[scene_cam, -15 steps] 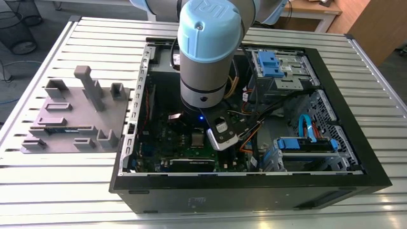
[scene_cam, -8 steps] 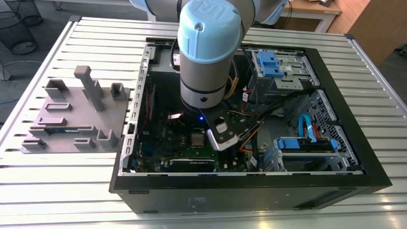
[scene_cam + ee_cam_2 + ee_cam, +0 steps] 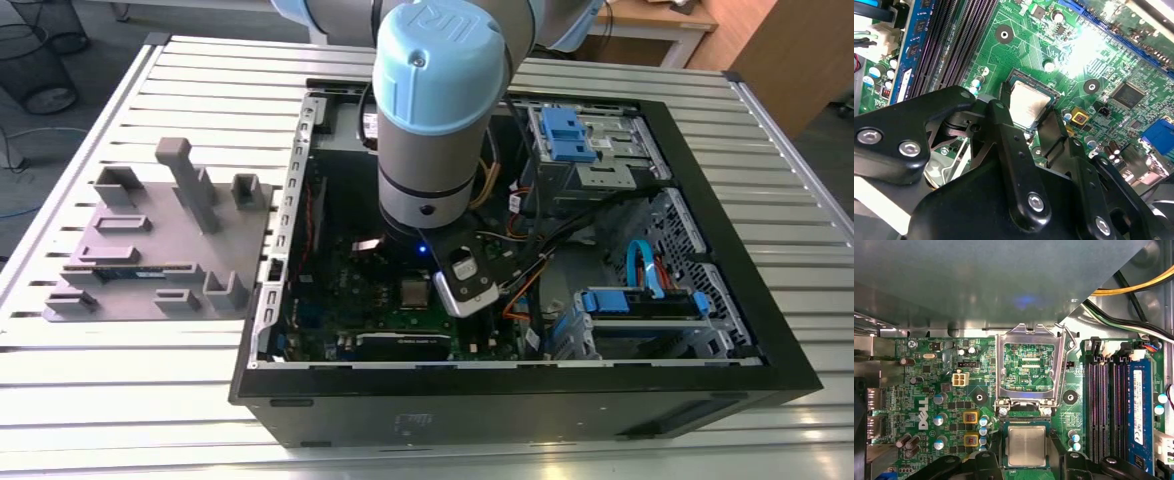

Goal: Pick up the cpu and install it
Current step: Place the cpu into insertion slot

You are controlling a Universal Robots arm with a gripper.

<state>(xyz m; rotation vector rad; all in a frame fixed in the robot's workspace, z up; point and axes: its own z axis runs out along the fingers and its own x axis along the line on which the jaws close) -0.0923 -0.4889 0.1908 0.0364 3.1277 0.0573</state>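
Observation:
The cpu [image 3: 1026, 446], a small silver square, lies flat in the black socket on the green motherboard [image 3: 929, 390]; it also shows in the second wrist view [image 3: 1029, 101] and, under the arm, in the exterior view [image 3: 415, 291]. My gripper [image 3: 1026, 457] is right over it, with one black finger [image 3: 1004, 102] on each side of the chip. The fingers stand at the chip's edges, part open, and grip it. The metal socket frame [image 3: 1027, 365] is flipped up and open beside the socket.
Memory slots and a blue memory stick [image 3: 1138, 410] run along one side of the socket. Yellow and black cables [image 3: 1134, 287] cross the case. In the exterior view, blue drive bays [image 3: 567, 135] sit at the case's right, and a grey fixture tray [image 3: 160, 250] lies left of it.

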